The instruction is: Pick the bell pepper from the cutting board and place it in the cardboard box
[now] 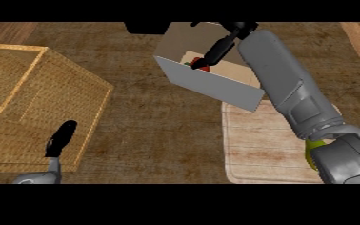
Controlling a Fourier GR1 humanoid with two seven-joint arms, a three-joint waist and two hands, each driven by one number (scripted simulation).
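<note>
- Right hand: reaches into the cardboard box from above, fingers open, one fingertip over the red bell pepper
- Bell pepper: inside the box, just above its near wall (only partly visible under the fingertip), clear of the cutting board
- Box: open top, its near corner overlapping the board's far edge
- Left hand: fingers straight, resting at lower left over the wicker basket
- Counter: brown wood
</note>
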